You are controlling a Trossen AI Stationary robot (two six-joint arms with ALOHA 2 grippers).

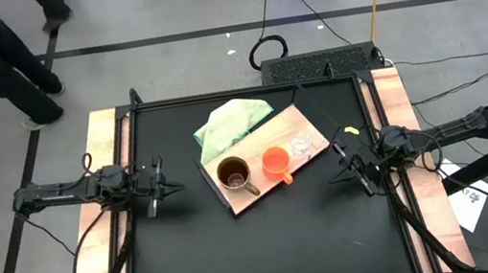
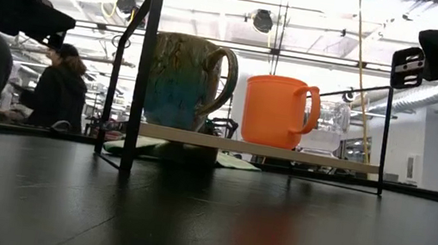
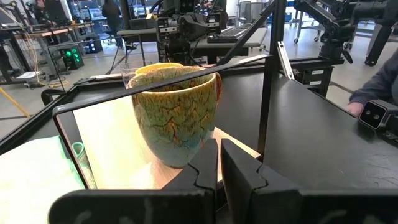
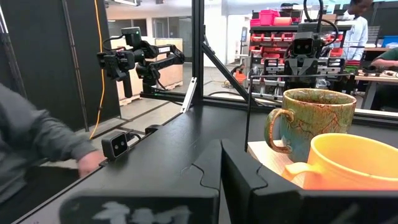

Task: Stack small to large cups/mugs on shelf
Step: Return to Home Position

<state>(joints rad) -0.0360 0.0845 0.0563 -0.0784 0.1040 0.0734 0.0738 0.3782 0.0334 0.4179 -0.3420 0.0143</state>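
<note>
The light-brown wooden shelf [image 1: 256,138] lies slantwise at the table's middle. On it stand in a row the brown mug [image 1: 233,174], the orange cup [image 1: 275,162] and the small clear glass cup [image 1: 302,145], all upright and apart. My left gripper [image 1: 167,189] is shut and empty, left of the shelf, pointing at the brown mug [image 3: 177,112]. My right gripper [image 1: 336,178] is shut and empty, right of the shelf, facing the orange cup [image 4: 348,162].
A light green cloth [image 1: 232,119] lies under the shelf's far end. A black metal frame [image 2: 142,68] stands around the table's edges. A person's hand [image 4: 87,163] rests by a small camera [image 4: 115,146] at the table's near edge. People stand in the room beyond.
</note>
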